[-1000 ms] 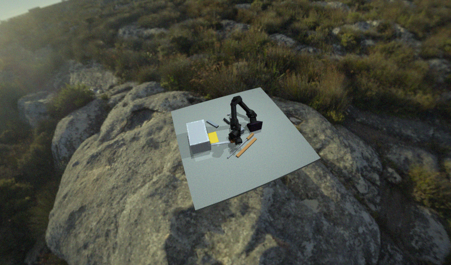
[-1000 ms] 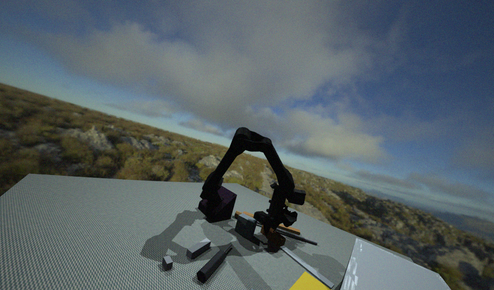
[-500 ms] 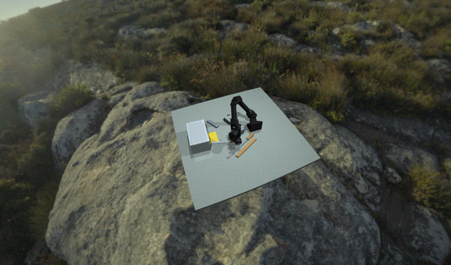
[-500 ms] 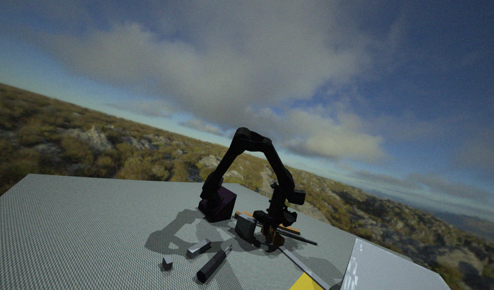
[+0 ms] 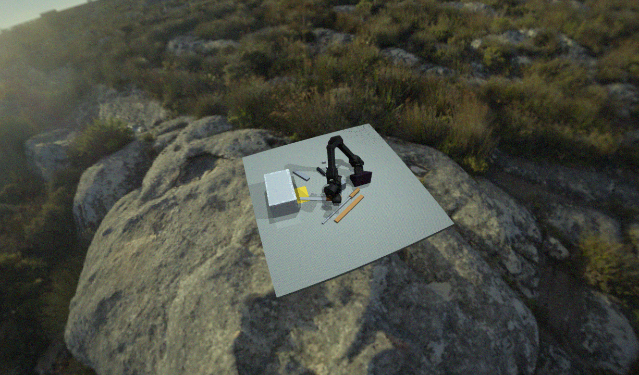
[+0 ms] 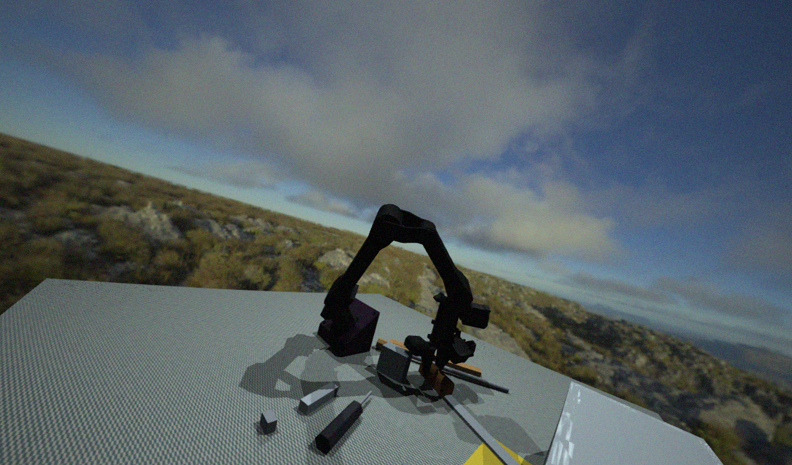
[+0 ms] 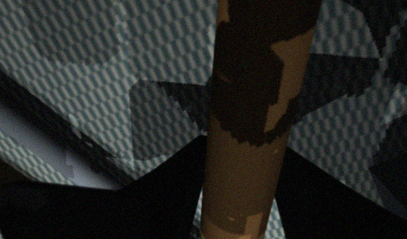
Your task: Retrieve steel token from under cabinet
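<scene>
Pale woven-patterned bench (image 5: 359, 233) (image 6: 156, 335) (image 7: 170, 43) lay beneath the gripper (image 5: 334, 200) (image 6: 436, 370) (image 7: 243, 179), which was clamped on the orange-brown handle (image 5: 329, 199) (image 6: 443, 383) (image 7: 244, 179) of a flat-bladed tool. Its blade (image 5: 312, 199) (image 6: 473, 426) reached over the yellow patch (image 5: 303, 191) (image 6: 484, 455) before the white cabinet (image 5: 280, 186) (image 6: 630, 431). The steel token could not be made out.

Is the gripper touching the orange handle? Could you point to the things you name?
Touching: the wrist view shows the gripper (image 7: 238, 147) closed on the handle (image 7: 244, 186), black fingers against both its sides.
</scene>
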You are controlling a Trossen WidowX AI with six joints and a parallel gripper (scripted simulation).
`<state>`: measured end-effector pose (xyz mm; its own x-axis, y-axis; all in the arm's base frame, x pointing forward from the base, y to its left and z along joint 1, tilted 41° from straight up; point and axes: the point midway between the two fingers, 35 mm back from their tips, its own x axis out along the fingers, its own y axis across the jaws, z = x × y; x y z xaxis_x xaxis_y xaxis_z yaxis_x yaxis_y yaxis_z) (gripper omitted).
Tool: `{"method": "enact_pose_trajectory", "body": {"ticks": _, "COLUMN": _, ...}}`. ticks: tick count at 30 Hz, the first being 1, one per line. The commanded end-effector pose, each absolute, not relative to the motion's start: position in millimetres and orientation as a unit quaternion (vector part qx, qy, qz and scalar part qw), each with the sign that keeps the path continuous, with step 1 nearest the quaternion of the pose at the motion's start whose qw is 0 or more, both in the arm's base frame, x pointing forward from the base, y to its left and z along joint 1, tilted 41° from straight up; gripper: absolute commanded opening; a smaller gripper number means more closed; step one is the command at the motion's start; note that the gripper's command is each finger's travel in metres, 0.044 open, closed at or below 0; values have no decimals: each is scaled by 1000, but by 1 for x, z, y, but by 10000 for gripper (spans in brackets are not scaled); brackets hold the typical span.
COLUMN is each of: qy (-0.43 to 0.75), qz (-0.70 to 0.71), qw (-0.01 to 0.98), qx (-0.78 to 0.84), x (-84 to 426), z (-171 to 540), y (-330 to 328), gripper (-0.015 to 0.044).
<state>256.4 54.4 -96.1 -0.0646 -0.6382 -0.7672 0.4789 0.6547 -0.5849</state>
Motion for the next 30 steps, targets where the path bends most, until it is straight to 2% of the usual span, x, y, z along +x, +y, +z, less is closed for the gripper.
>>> {"method": "enact_pose_trajectory", "body": {"ticks": 1, "qy": 594, "qz": -424, "qw": 682, "qx": -49, "x": 257, "z": -95, "y": 55, "gripper": 0}}
{"method": "enact_pose_trajectory", "body": {"ticks": 30, "qy": 564, "qz": -464, "qw": 683, "qx": -3, "x": 258, "z": -86, "y": 45, "gripper": 0}}
